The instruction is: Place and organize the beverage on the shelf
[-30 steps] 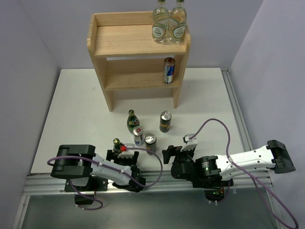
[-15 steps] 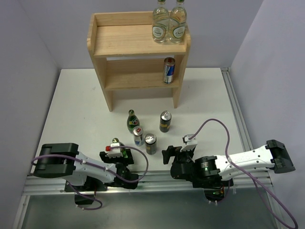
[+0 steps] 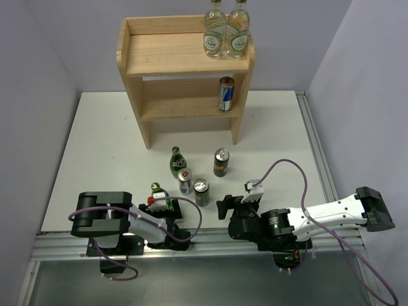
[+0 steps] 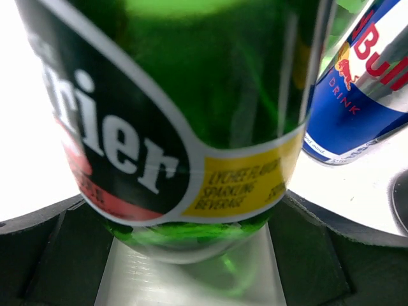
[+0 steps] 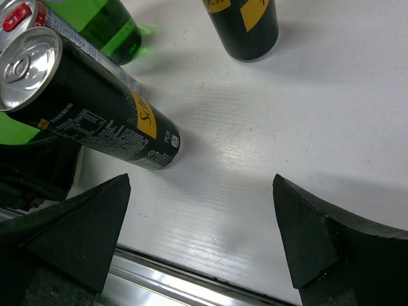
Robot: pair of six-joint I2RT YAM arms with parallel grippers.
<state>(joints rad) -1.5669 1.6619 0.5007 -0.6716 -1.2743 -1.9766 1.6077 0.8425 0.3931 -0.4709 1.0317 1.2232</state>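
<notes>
1. The left fingers [image 4: 44, 268] flank the base of the near green bottle [image 4: 191, 102] on both sides; I cannot tell whether they press it. The right fingers [image 5: 319, 236] are spread wide, with only bare table [image 5: 255, 127] between them.
2. The shelf [image 3: 166, 60] stands at 12 o'clock on the table, with two clear bottles [image 3: 215, 35] at the 3 o'clock end of its top board.
3. Neither green bottle is shelved. The near one stands at 7 o'clock of the drink cluster and the far green bottle [image 3: 176, 160] at 11 o'clock.
4. The shelved blue can [image 3: 226, 94] sits at the lower tier's 3 o'clock end. The loose blue can [image 3: 185, 182], near dark can [image 3: 201, 192] and far dark can [image 3: 220, 162] stand on the table. I judge one of six done.
5. Both arms lie folded low at 6 o'clock. The left wrist is level at the bottle and the right wrist is tilted down beside the near dark can.
</notes>
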